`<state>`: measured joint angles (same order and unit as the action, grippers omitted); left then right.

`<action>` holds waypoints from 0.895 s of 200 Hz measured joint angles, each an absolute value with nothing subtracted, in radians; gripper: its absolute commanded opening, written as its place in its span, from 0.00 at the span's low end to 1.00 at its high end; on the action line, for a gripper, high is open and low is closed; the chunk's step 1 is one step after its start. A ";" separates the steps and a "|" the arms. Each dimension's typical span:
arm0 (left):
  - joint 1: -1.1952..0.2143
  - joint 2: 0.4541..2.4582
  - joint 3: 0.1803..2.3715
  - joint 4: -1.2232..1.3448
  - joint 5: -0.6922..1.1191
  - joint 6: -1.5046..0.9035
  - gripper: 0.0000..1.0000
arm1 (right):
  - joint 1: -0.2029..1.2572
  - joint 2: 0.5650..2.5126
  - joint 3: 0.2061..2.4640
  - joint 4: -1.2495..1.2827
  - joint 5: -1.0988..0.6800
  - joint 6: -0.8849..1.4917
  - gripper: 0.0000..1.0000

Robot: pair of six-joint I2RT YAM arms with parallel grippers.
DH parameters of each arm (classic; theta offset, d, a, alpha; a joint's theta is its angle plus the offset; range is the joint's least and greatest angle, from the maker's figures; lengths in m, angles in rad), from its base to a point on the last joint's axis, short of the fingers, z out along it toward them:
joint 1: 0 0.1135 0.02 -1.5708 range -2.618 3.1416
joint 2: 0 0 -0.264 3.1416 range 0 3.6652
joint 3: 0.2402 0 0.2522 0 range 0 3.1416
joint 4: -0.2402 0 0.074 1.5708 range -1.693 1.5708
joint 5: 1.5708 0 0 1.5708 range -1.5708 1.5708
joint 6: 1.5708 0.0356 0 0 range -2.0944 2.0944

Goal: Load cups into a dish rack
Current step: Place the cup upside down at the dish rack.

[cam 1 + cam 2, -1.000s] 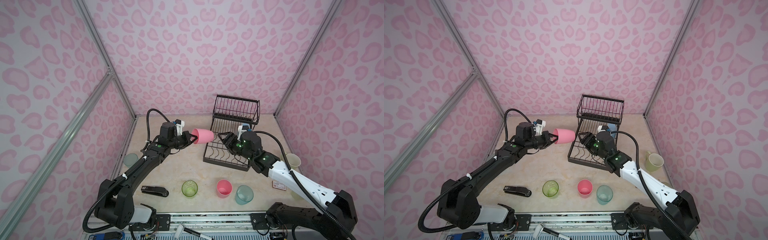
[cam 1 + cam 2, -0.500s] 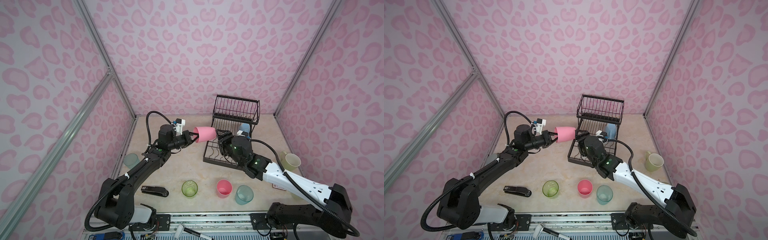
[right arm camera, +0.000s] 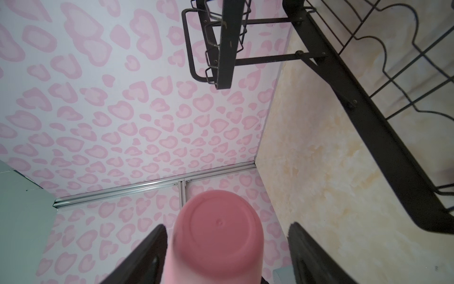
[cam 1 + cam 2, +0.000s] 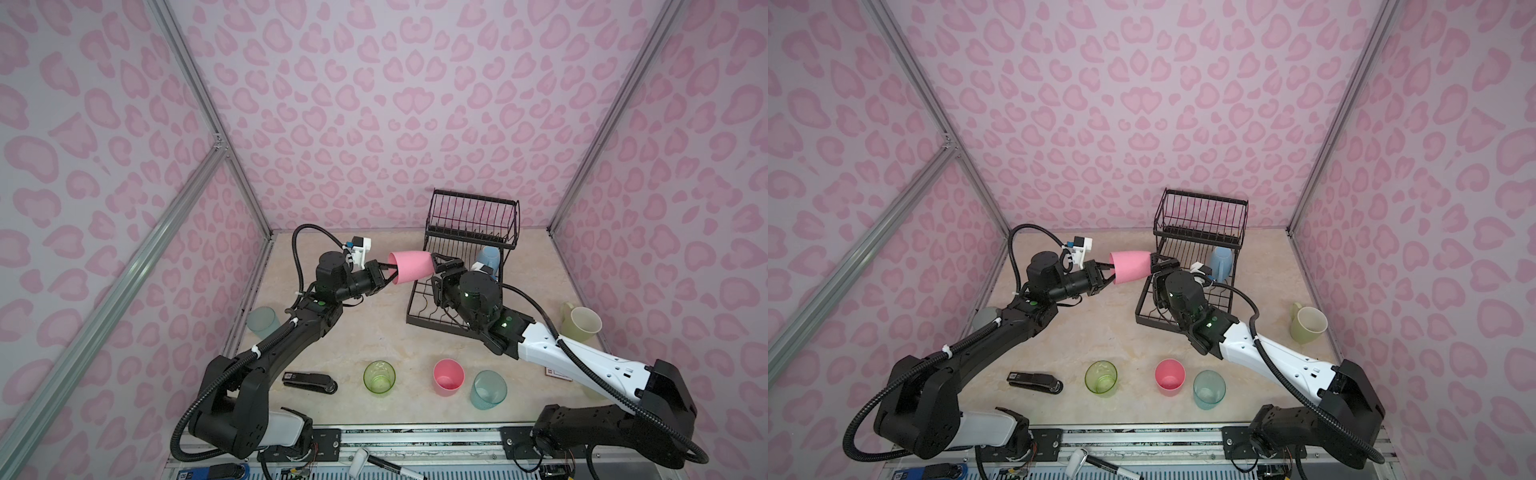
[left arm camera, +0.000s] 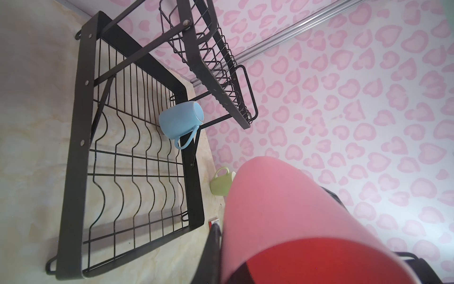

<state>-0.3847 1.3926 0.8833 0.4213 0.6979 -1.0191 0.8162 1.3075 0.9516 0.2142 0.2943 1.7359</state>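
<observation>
Left gripper [image 4: 385, 275] pinches the rim of the opaque pink plastic tumbler [image 4: 413, 268], held sideways in the air at the 10 o'clock corner of the black wire two-tier dish rack [image 5: 73, 147]. Right gripper [image 3: 227, 228], a second ago over the rack's lower grid, now flanks the tumbler's base from 3 o'clock, fingers spread, unclamped.

Seven cups in view: a blue mug [image 4: 489, 258], a yellow-green mug [image 4: 582, 328], two pink tumblers [image 4: 411, 267] [image 4: 448, 376], a green tumbler [image 4: 379, 376], a teal tumbler [image 4: 489, 390], a grey-blue tumbler [image 4: 262, 322]. One rack [image 4: 473, 216], one stapler [image 4: 309, 381], one marker [image 4: 390, 463]
</observation>
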 measured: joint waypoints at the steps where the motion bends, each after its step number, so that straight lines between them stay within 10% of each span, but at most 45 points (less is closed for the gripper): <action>1: -0.385 1.393 0.883 0.422 0.698 -1.019 0.03 | 0.816 1.308 0.952 0.215 0.294 1.736 0.77; 140: -0.458 1.411 0.899 0.451 0.683 -1.046 0.06 | 0.809 1.358 0.959 0.330 0.243 1.761 0.66; 179: -0.460 1.414 0.904 0.450 0.685 -1.045 0.28 | 0.810 1.359 0.957 0.340 0.236 1.742 0.57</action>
